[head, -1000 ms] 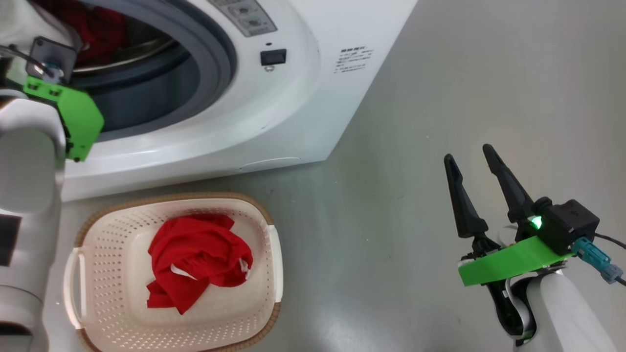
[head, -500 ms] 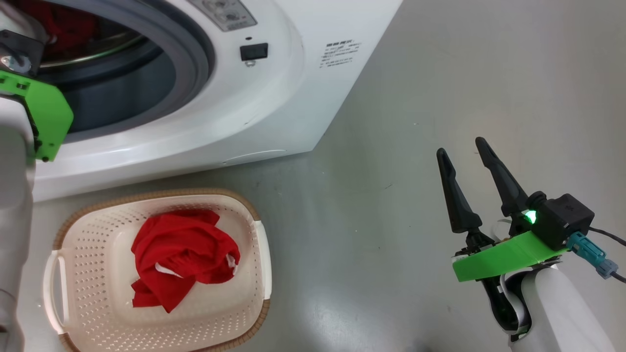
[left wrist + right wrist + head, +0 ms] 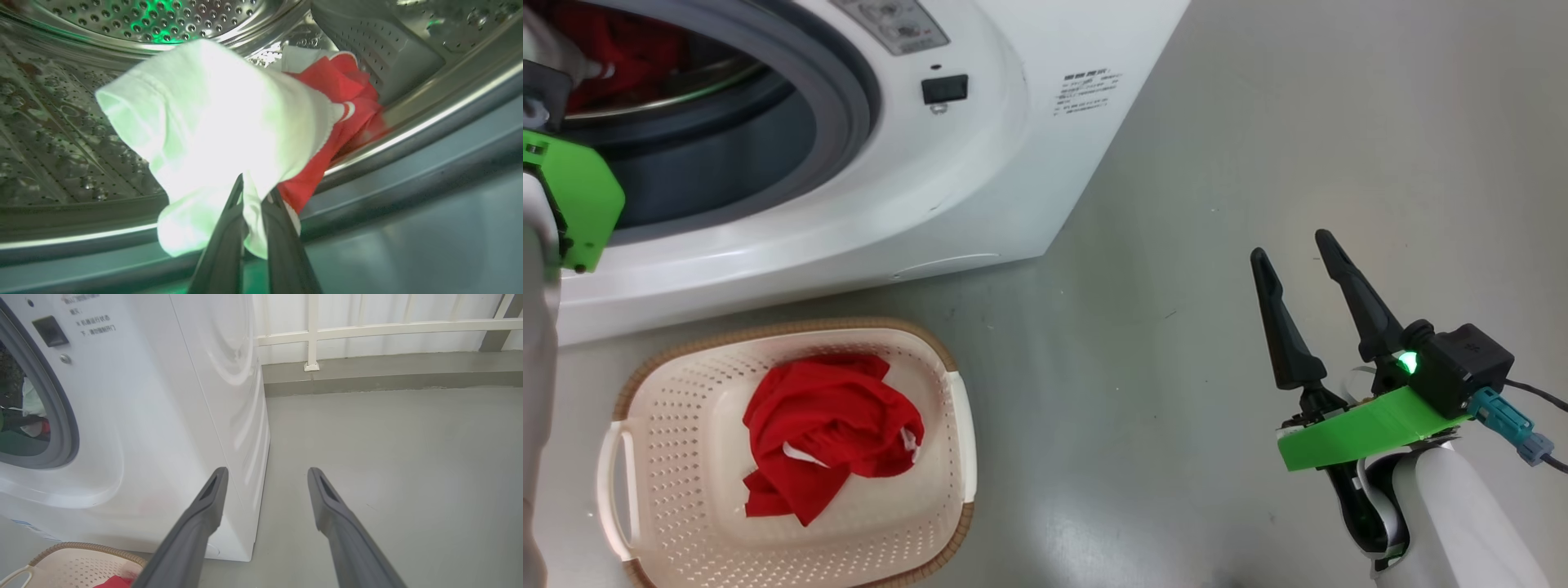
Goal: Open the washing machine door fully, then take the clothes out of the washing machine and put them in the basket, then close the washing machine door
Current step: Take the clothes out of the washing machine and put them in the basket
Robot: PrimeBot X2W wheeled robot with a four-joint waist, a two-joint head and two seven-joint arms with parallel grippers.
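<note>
Grey floor (image 3: 1258, 122) is seen in the head view; the basket (image 3: 670, 506) is set before the washing machine (image 3: 980, 188), a red garment (image 3: 829, 429) lying inside; the right gripper (image 3: 1290, 247) is spread, empty, well apart. Left wrist view: the left gripper (image 3: 255, 185) is clamped on a white garment (image 3: 216, 122) at the drum (image 3: 61, 143) mouth, a second red garment (image 3: 343, 98) just behind. Right wrist view: nothing is held between the parted fingers (image 3: 196, 522).

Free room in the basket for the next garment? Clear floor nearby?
In the basket, bare mesh along its left wall and near edge, around the red garment at centre. Open floor between basket, washing machine corner and right gripper. Crowded: the drum, where the left gripper pinches a white garment, second red garment behind.
</note>
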